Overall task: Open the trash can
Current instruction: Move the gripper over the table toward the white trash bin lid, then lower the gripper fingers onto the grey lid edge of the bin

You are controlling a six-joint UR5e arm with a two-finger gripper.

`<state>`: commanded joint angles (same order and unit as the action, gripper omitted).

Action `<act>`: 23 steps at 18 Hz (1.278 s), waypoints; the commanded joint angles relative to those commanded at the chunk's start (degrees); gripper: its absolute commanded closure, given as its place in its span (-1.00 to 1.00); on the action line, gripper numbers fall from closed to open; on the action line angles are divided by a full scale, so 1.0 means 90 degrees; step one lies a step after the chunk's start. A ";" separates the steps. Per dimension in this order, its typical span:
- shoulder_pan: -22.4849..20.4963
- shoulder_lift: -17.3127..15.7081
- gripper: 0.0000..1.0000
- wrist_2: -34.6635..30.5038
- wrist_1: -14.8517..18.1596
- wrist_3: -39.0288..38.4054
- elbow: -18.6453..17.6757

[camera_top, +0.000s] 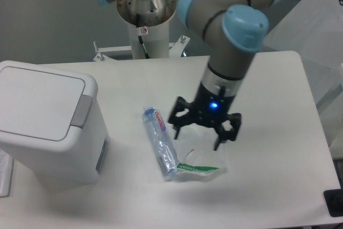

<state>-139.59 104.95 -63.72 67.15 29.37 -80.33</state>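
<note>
1. You see the large boxy white plastic trash can [51,132] standing at the left edge of the white desk [273,186], near the front-left corner.
2. Its flat white lid [37,100] lies closed and level on top of the body.
3. The grey push-button tab [81,112] sits at the right rim of the lid, facing the middle of the desk.
4. Locate the black two-finger claw [204,133] over the middle of the desk, well apart from the trash can.
5. The claw is spread wide, with nothing between its fingers. A blue light glows on the wrist just above it.
6. The claw hangs from the grey robot arm with light-blue joint caps [236,30], which reaches in from the rear-right corner of the desk.
7. A clear plastic bottle with a blue cap [161,143] lies on its side just left of the claw, cap end toward the rear edge.
8. A crumpled transparent plastic bag with a green strip [201,156] lies beside the bottle on its right, directly below the claw. The fingertips are well above the bag, not touching it.
9. The white arm pedestal [144,25] stands behind the rear edge of the desk.
</note>
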 joint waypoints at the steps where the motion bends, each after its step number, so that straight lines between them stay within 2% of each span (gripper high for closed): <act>1: 0.0156 -0.0049 -1.00 -0.0010 0.0000 -0.0127 -0.0029; 7: 0.0792 -0.0274 -1.00 0.0010 -0.0088 -0.0626 -0.0078; 11: 0.0939 -0.0343 -1.00 0.0010 -0.0098 -0.0841 -0.0205; 14: 0.0959 -0.0353 -1.00 0.0000 -0.0292 -0.0871 -0.0390; 23: 0.0939 -0.0382 -1.00 -0.0078 -0.0303 -0.0861 -0.0547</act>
<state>-131.13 101.51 -64.42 64.42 21.62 -85.25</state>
